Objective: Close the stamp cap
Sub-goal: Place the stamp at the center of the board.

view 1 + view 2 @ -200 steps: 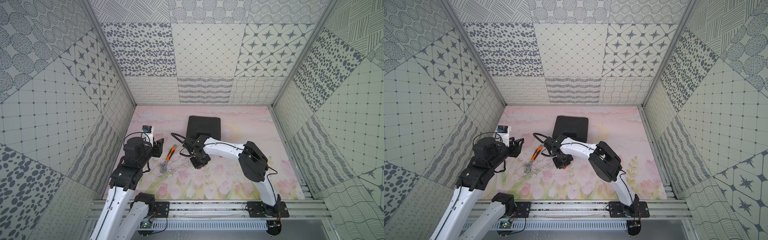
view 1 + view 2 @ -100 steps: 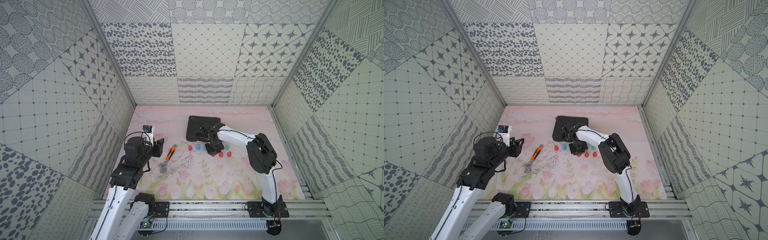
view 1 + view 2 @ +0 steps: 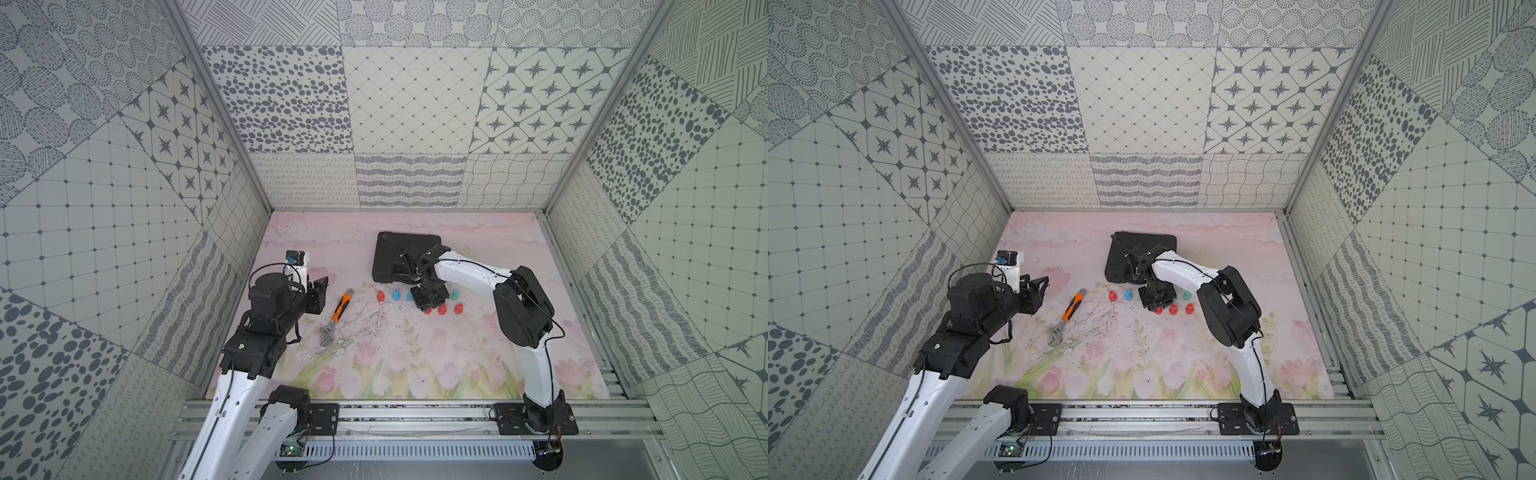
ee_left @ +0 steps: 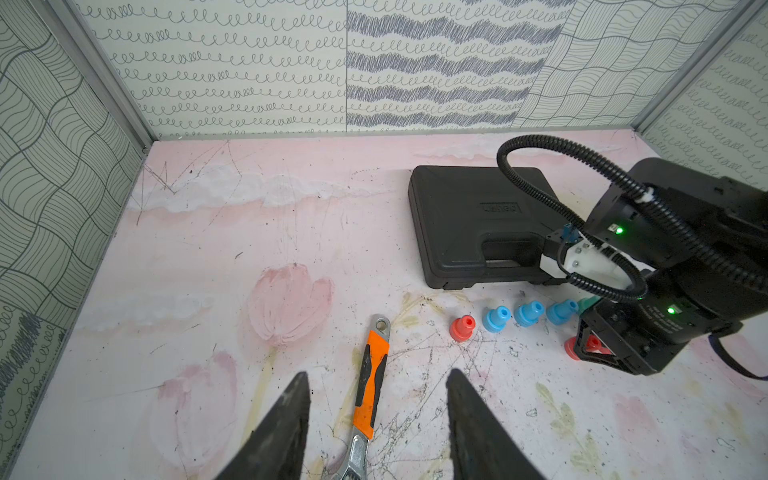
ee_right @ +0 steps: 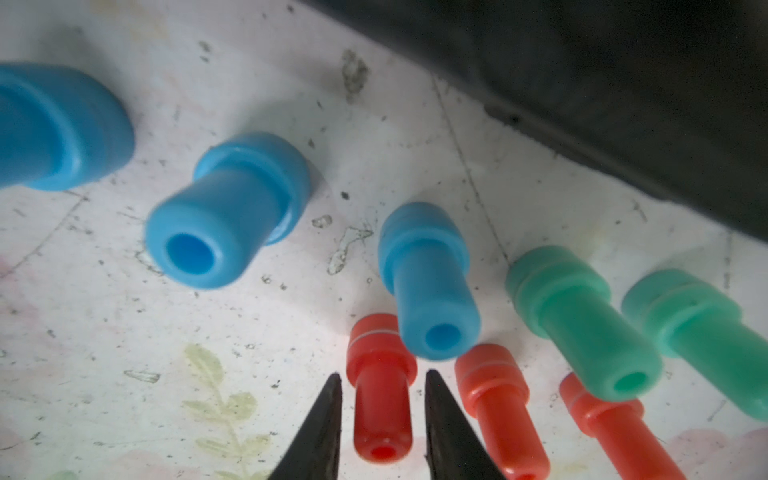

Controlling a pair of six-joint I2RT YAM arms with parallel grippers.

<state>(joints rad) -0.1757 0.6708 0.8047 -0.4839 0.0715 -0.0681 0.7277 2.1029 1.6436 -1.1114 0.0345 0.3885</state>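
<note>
The right gripper [image 5: 382, 374] straddles, jaws slightly apart, the leftmost red stamp [image 5: 380, 411] of the near row, just near of the black case [image 3: 388, 259]. The left gripper [image 4: 379, 372] hangs half open near the orange-handled wrench [image 4: 371, 386], farther left.

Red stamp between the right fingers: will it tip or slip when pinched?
Likely tips easily: the red stamp stands upright, tall and narrow above a slightly wider base. Probably light and stiff: small moulded plastic. Its glossy stem may slip in the right gripper, and tipping could hit the next red stamp close beside it.
</note>
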